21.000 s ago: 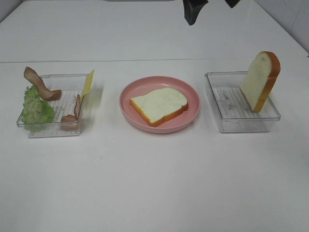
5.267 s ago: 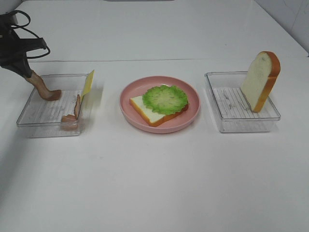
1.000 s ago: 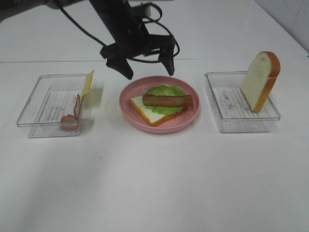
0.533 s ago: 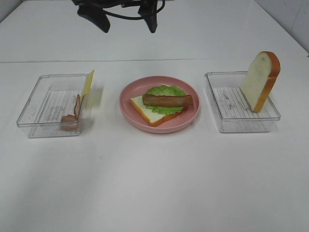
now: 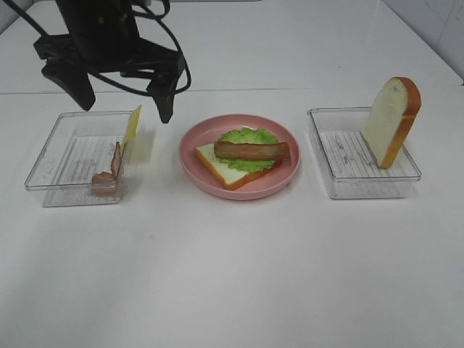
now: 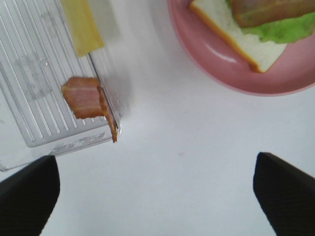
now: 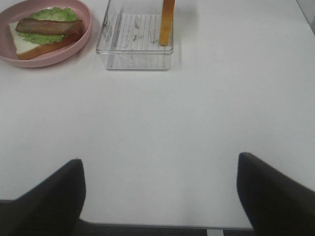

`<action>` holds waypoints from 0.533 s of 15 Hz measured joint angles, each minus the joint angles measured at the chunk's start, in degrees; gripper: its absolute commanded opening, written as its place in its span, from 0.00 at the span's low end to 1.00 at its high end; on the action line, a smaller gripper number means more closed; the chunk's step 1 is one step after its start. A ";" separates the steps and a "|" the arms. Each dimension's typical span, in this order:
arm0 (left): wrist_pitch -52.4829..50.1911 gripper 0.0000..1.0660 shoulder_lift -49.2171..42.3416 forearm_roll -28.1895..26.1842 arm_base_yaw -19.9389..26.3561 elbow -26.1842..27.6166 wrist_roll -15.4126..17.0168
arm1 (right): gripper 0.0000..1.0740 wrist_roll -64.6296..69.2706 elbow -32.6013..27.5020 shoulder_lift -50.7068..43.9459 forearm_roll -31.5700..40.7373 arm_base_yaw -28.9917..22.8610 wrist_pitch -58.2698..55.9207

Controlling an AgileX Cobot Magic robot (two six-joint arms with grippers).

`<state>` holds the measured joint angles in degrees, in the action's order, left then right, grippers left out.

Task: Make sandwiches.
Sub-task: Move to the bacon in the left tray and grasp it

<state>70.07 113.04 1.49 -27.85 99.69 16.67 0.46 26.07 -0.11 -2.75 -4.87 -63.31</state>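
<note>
The open sandwich lies on the pink plate (image 5: pixel 193 164): a bread slice (image 5: pixel 225 172), green lettuce (image 5: pixel 248 136) and one bacon strip (image 5: pixel 251 150) on top. A second bread slice (image 5: pixel 391 120) stands upright in the right clear tray (image 5: pixel 366 185). The left clear tray (image 5: pixel 69 156) holds a bacon strip (image 5: pixel 109 172) and a yellow cheese slice (image 5: pixel 132 125) leaning on its wall. My left gripper (image 5: pixel 125 109) is open and empty, above that tray's right side; its wrist view shows the bacon (image 6: pixel 86 100) and cheese (image 6: pixel 83 25). My right gripper (image 7: pixel 160 196) is open and empty over bare table.
The right wrist view shows the plate (image 7: pixel 59 58) with the open sandwich and the right tray (image 7: pixel 134 49) far ahead. The left arm's cables hang above the left tray's back edge. White table all around.
My left gripper has come from the top middle of the view down and left, to above the left tray. The bacon strip stays on the lettuce.
</note>
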 measured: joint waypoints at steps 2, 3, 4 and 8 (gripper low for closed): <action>0.00 0.94 0.00 0.86 0.52 -1.95 0.17 | 0.76 0.00 0.00 0.00 0.00 0.00 0.00; -0.06 0.94 0.00 0.92 2.29 -4.18 0.34 | 0.76 0.00 0.00 0.00 0.00 0.00 0.00; -0.06 0.94 0.00 0.92 3.95 -5.61 0.63 | 0.76 0.00 0.00 0.00 0.00 0.00 0.00; -3.50 0.94 0.00 1.20 6.25 -7.73 2.35 | 0.76 0.00 0.00 0.00 0.00 0.00 0.00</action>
<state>66.58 113.04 2.69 -21.60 91.96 19.02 0.46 26.07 -0.11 -2.75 -4.87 -63.31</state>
